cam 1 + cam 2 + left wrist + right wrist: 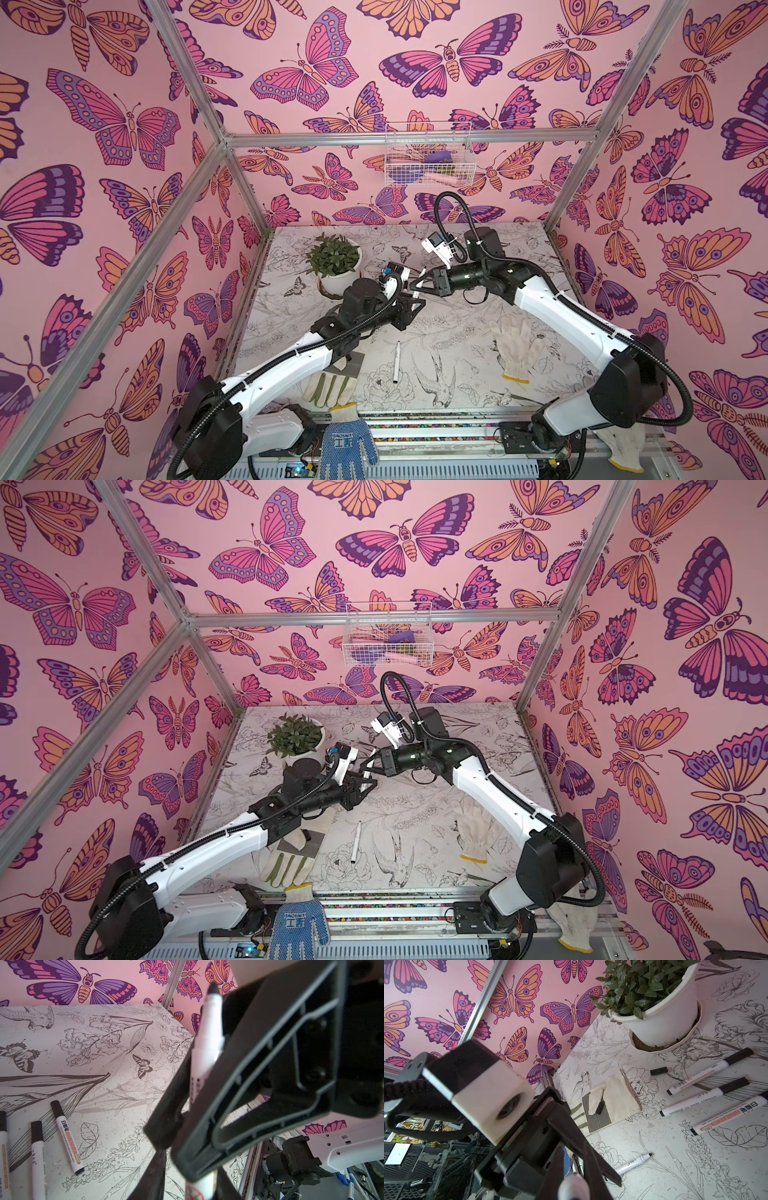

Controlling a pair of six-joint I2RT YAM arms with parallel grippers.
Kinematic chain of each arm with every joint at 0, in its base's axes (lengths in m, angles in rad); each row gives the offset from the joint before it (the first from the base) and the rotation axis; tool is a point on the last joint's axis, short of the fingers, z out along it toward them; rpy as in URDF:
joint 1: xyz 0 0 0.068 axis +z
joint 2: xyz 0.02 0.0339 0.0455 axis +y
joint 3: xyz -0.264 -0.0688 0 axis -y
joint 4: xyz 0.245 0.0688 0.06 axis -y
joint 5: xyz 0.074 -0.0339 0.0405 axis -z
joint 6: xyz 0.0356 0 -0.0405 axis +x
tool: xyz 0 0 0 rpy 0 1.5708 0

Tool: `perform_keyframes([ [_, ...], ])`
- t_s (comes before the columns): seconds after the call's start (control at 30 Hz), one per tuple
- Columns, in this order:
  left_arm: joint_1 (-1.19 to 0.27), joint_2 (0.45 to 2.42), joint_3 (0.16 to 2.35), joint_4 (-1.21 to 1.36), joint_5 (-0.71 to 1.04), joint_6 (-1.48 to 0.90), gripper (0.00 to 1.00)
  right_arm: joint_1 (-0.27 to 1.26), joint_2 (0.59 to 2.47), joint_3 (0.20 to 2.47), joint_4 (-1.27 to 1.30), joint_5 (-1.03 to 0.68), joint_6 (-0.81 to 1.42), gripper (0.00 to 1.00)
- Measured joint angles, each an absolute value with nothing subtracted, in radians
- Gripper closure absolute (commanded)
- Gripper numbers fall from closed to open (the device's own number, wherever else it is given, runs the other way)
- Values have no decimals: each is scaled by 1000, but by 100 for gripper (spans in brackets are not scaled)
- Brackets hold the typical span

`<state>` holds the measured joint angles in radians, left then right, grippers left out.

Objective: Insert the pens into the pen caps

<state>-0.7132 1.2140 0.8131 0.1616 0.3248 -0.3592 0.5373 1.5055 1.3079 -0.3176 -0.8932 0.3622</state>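
Handing over an uncapped whiteboard marker (208,1043) in mid-air, above the middle of the table (449,316).

State now:
- Right gripper (417,286) is clenched on the barrel around its middle. The dark tip is bare and stands clear of both claws.
- Left gripper (412,298) sits at the marker's tail end. A sliver of table shows between one of its fingers (154,1176) and the barrel, so it reads as released, though that part is blurred.
- Three capped markers (705,1098) lie side by side on the table.
- One loose pen cap (658,1071) lies just beside them, near the potted plant (664,1022).
- A second bare marker (396,361) lies apart, nearer the front edge.

Notes for the step (judgement):
- Right claw should hold its squeeze unchanged, since any slack lets the barrel pivot.
- Left claw should back off along the marker's own axis, not sideways, so a finger cannot drag the tail and tilt the tip.
- The grip around mid-barrel leaves a good bare length ahead, but the cap must still come on square to the tip, with the fingers kept out of its path.
- Likely next fetch for the left: the loose cap.
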Motion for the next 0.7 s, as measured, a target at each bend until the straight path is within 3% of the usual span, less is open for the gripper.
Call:
perform_keyframes([
  [0.27,-714,1214,852,143,318,-333,65,532,1499,1286,-319,-901,361,94],
  [0.7,-714,1238,868,110,341,-326,72,523,1497,1285,-320,-902,360,95],
])
